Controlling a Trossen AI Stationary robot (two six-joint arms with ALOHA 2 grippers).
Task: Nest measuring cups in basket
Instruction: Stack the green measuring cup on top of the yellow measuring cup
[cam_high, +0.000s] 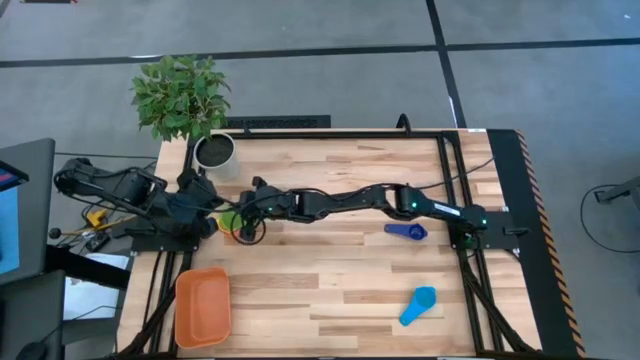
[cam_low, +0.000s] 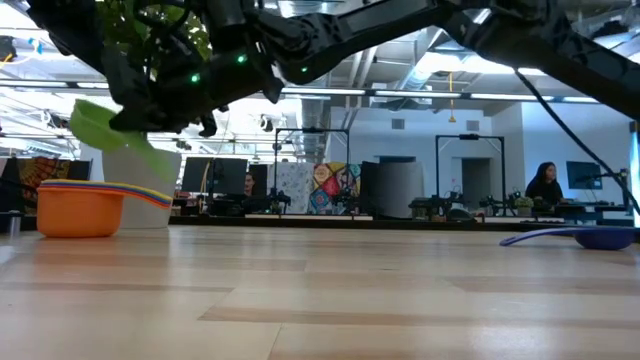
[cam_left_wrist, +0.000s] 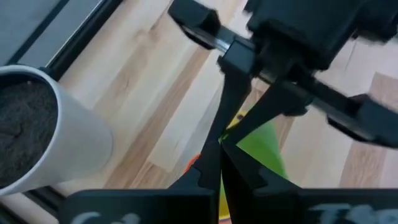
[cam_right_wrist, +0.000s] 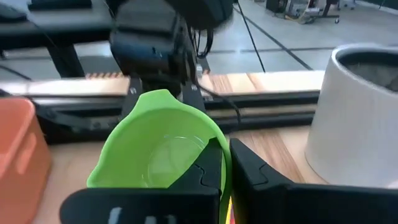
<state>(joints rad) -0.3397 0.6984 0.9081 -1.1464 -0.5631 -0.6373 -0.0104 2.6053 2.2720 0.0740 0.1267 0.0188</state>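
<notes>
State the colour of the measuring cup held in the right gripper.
Bright green: the measuring cup pinched by the right gripper shows best in the right wrist view.

From above, both arms cover the cups near the tabletop's left edge; only slivers of the green cup, a yellow cup and an orange cup show. The left claw blocks most of the green cup in its own view. At table height, the picture's right edge cuts the dark blue cup.
</notes>
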